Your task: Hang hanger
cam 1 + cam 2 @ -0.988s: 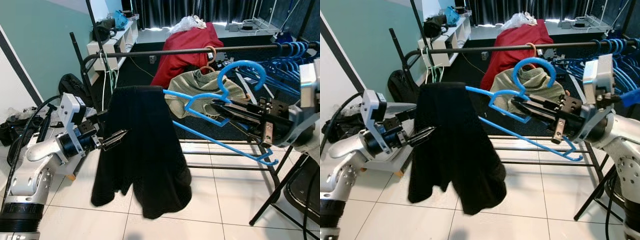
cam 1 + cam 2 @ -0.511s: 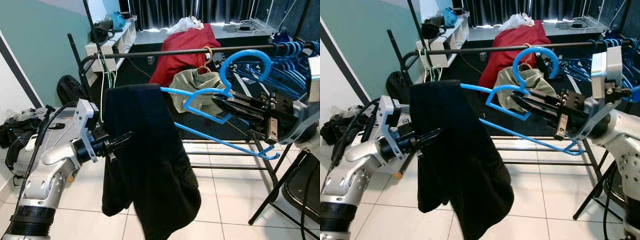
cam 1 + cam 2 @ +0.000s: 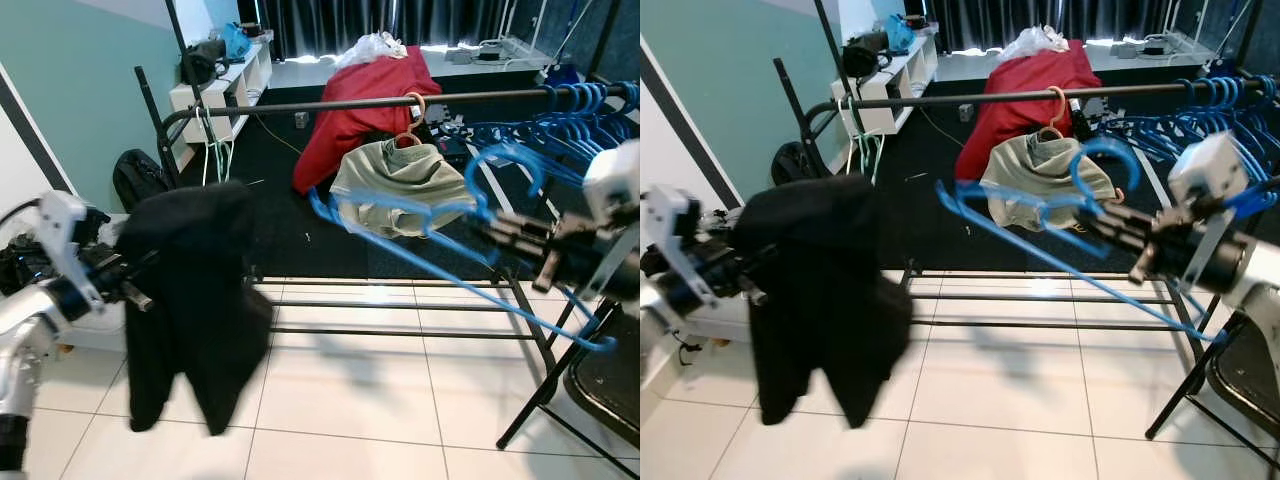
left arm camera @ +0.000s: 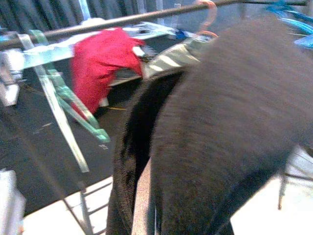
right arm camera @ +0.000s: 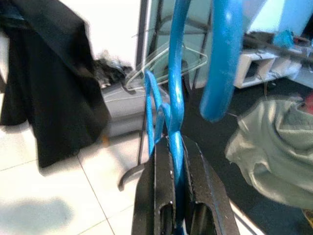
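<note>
head stereo: fwd/down, clothes rack (image 3: pixel 400 101) | wrist cams: close along fingers

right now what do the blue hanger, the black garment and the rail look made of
Blue hanger: likely plastic, with smooth, glossy, evenly coloured rounded bars, clamped between the right gripper's black fingers.
Black garment: soft matte fabric, possibly knit or fleece; it drapes limply, folding over the left gripper.
Rail: seemingly dark-coated metal tube, thin, straight, with a slight sheen.
</note>
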Available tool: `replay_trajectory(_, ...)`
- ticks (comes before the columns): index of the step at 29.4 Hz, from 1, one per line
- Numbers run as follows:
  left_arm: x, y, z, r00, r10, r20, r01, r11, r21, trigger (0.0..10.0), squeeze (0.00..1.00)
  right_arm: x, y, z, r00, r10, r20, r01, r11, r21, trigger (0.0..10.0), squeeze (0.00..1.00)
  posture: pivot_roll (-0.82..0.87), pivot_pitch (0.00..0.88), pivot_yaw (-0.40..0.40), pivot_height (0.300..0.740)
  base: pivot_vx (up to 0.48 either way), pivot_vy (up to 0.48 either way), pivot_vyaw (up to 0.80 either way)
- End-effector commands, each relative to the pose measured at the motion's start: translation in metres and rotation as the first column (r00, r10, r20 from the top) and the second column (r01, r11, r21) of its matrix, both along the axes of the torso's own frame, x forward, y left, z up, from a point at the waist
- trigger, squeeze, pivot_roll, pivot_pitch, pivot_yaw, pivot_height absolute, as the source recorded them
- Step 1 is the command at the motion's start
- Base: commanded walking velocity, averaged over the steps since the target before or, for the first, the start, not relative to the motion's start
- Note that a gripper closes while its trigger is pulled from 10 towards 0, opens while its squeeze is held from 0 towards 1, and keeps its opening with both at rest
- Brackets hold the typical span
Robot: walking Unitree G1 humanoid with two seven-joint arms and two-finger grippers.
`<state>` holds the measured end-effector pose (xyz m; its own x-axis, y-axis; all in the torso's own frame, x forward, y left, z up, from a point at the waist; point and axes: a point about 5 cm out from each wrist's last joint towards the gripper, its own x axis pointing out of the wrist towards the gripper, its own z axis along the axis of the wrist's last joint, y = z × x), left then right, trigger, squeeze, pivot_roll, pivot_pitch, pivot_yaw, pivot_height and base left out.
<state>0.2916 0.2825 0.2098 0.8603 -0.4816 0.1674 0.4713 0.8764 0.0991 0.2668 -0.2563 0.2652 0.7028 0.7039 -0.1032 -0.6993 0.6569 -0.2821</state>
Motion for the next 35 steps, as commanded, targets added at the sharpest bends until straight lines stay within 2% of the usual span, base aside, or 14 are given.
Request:
replay_trajectory(1,-0.004,0.023,0.010,0.993,0.114,0.039,-0.113,0.993,-0.020,0.0,0.00,0.002,-0.008,-0.026,0.993,-0.062,-0.102,0.049,0.990,-0.129,0.0,0.00,-0.13,0.000,0.083,0.731,0.000,0.000,0.00)
replay_trajectory(3,-0.002,0.028,0.008,0.982,0.185,0.030,-0.184,0.982,-0.047,0.0,0.00,0.005,-0.012,-0.048,0.977,-0.135,-0.163,0.105,0.978,-0.181,0.0,0.00,-0.12,0.000,0.080,0.731,0.000,0.000,0.00)
replay_trajectory(4,0.002,0.019,-0.008,0.972,0.229,-0.046,-0.231,0.972,-0.048,3.3,0.00,0.013,-0.006,-0.070,0.963,-0.209,-0.172,0.185,0.972,-0.148,10.0,0.00,-0.12,0.000,0.075,0.731,0.000,0.000,0.00)
replay_trajectory(7,0.005,0.000,-0.033,0.957,0.251,-0.145,-0.254,0.967,-0.003,4.5,0.00,0.024,0.009,-0.093,0.933,-0.295,-0.205,0.289,0.956,-0.058,10.0,0.00,-0.12,0.000,0.075,0.731,0.000,0.000,0.00)
replay_trajectory(8,0.004,-0.016,-0.051,0.951,0.235,-0.201,-0.222,0.971,0.087,10.0,0.00,0.027,0.019,-0.104,0.918,-0.315,-0.242,0.331,0.943,0.024,10.0,0.00,-0.12,0.000,0.079,0.731,0.000,0.000,0.00)
replay_trajectory(10,0.000,-0.032,-0.068,0.945,0.216,-0.245,-0.174,0.968,0.181,10.0,0.00,0.030,0.029,-0.113,0.901,-0.324,-0.288,0.364,0.926,0.098,10.0,0.00,-0.12,0.000,0.079,0.731,0.000,0.000,0.00)
replay_trajectory(11,-0.017,-0.054,-0.112,0.852,0.328,-0.408,-0.308,0.944,0.115,10.0,0.00,0.021,0.044,-0.151,0.852,-0.363,-0.378,0.431,0.896,0.109,10.0,0.00,-0.09,0.000,0.067,0.731,0.000,0.000,0.80)
replay_trajectory(12,-0.017,-0.054,-0.112,0.852,0.328,-0.408,-0.308,0.944,0.115,10.0,0.00,0.021,0.044,-0.151,0.852,-0.363,-0.378,0.431,0.896,0.109,10.0,0.00,-0.09,0.000,0.067,0.731,0.000,0.000,0.80)
replay_trajectory(13,-0.045,-0.081,-0.158,0.668,0.432,-0.606,-0.483,0.871,0.089,10.0,0.00,0.005,0.064,-0.194,0.784,-0.404,-0.471,0.498,0.862,0.090,10.0,0.00,-0.09,0.000,0.067,0.731,0.000,0.000,0.80)
replay_trajectory(14,-0.053,-0.085,-0.156,0.646,0.461,-0.608,-0.532,0.843,0.074,10.0,0.00,0.007,0.063,-0.186,0.808,-0.411,-0.422,0.497,0.860,0.113,10.0,0.00,-0.09,0.000,0.064,0.731,0.000,0.000,0.80)
replay_trajectory(17,-0.055,-0.082,-0.144,0.673,0.482,-0.561,-0.555,0.831,0.048,10.0,0.00,0.014,0.057,-0.165,0.849,-0.410,-0.333,0.476,0.868,0.144,10.0,0.00,-0.09,0.000,0.064,0.731,0.000,0.000,0.80)
replay_trajectory(22,-0.037,-0.070,-0.140,0.680,0.467,-0.566,-0.635,0.761,-0.134,10.0,0.00,0.020,0.058,-0.171,0.848,-0.385,-0.364,0.466,0.869,0.167,10.0,0.00,-0.04,0.000,0.027,0.731,0.000,0.000,0.77)
replay_trajectory(28,-0.029,-0.076,-0.133,0.719,0.426,-0.549,-0.613,0.761,-0.211,10.0,0.00,0.027,0.061,-0.171,0.842,-0.392,-0.370,0.483,0.853,0.198,10.0,0.00,-0.03,0.000,-0.003,0.731,0.000,0.000,0.75)
replay_trajectory(35,-0.022,-0.126,-0.104,0.825,0.447,-0.346,-0.472,0.882,0.013,10.0,0.00,0.037,0.086,-0.152,0.899,-0.320,-0.298,0.398,0.882,0.253,10.0,0.00,-0.03,0.000,-0.019,0.731,0.000,0.000,0.70)
